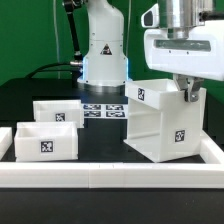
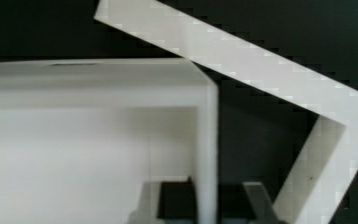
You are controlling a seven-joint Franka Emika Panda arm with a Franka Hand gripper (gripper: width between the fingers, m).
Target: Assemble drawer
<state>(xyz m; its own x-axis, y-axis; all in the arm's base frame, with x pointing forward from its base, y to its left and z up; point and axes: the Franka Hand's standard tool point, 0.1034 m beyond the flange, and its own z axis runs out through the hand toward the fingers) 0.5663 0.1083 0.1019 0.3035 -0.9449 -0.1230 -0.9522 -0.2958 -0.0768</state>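
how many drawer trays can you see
2: the front tray at the exterior view's left, the rear tray just behind it. The casing could hide more.

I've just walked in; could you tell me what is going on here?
The gripper has its fingers either side of a wall of the upright drawer casing; they are clamped on it. The front tray and the rear tray sit apart from it, not yet inserted.
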